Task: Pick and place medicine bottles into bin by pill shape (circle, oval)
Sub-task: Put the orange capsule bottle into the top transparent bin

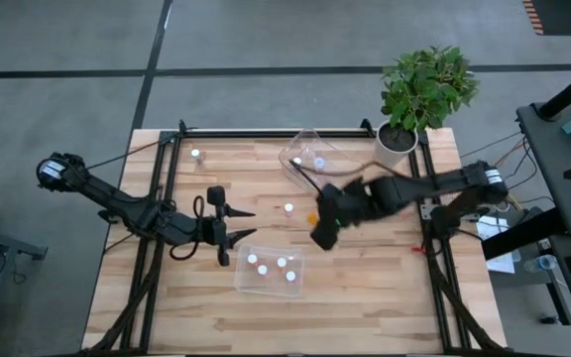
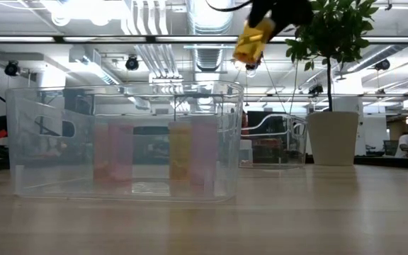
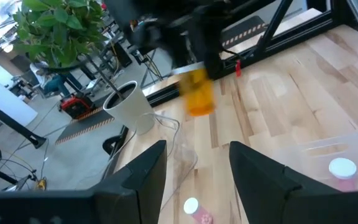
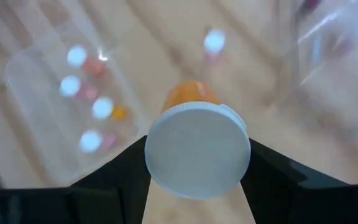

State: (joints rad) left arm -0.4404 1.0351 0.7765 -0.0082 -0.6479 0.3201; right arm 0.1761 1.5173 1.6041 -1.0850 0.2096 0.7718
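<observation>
My right gripper (image 1: 323, 230) is shut on the larger orange bottle (image 1: 314, 217) above mid-table, between the two clear bins. In the low view the bottle (image 2: 253, 39) hangs high above the table. The near bin (image 1: 269, 270) holds several small white-capped bottles. The far bin (image 1: 310, 157) holds two bottles (image 1: 318, 162). Loose small bottles stand on the table at the far left (image 1: 195, 154) and mid-table (image 1: 288, 208). My left gripper (image 1: 234, 228) is open and empty, left of the near bin. My right gripper pinches the orange bottle at its white cap end (image 4: 197, 149), one finger on either side. The cap faces back toward the wrist and the orange body (image 4: 191, 94) points on past the fingertips. The bottle is lifted clear of the table, tilted.
A potted plant (image 1: 419, 94) stands at the far right corner. Black frame rails run along the table's left (image 1: 162, 198) and right (image 1: 429, 238) sides. Bare wood lies along the near edge (image 1: 285, 327).
</observation>
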